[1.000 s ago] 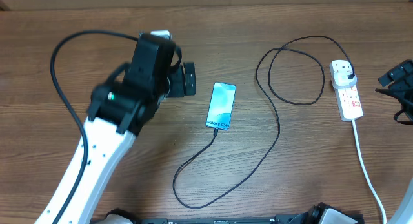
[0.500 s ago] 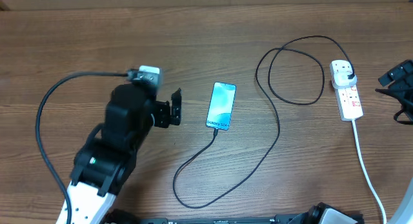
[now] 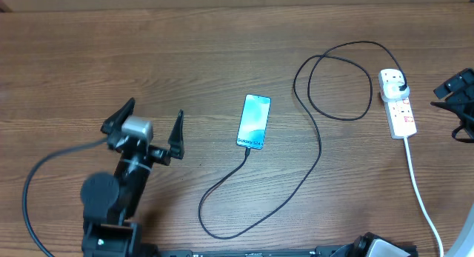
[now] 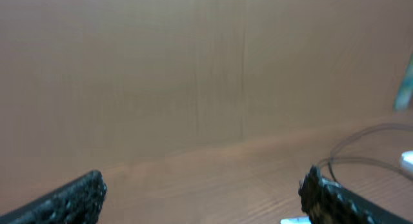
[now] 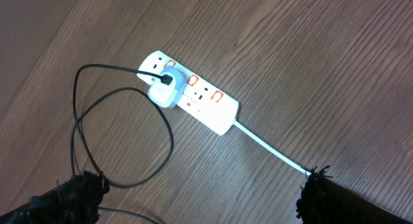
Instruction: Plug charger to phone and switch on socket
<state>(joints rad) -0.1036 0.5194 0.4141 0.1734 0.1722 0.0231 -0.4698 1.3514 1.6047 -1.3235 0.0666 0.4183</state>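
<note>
Left tool (image 3: 154,112) stands wide open with nothing between its fingers (image 4: 68,199); it points away from the robot's base, over bare table (image 3: 89,49). The arm behind it is folded back low toward the near edge, its black wrist body directly behind the tool. From its own camera I see blurred wood and, off to its right, a faint loop of cable, an edge of the lit phone and part of the white socket.

Right tool (image 3: 453,107) hangs at the far right edge of the table, also spread wide and empty, its two dark fingers (image 5: 64,199) framing the wood below.

To the right of the left tool, near but apart from it, lies the phone (image 3: 253,121), screen lit. The charger (image 3: 320,149) has its small tip in the phone's near short edge. From there the cable curls in a long loop toward the right tool.

Just beside the right tool, on its left, lies the socket (image 3: 398,103). The charger's plug (image 5: 164,91) sits in an outlet near its far end. Its white cord (image 3: 418,187) trails back toward the near edge. I cannot tell how the red switches stand.
</note>
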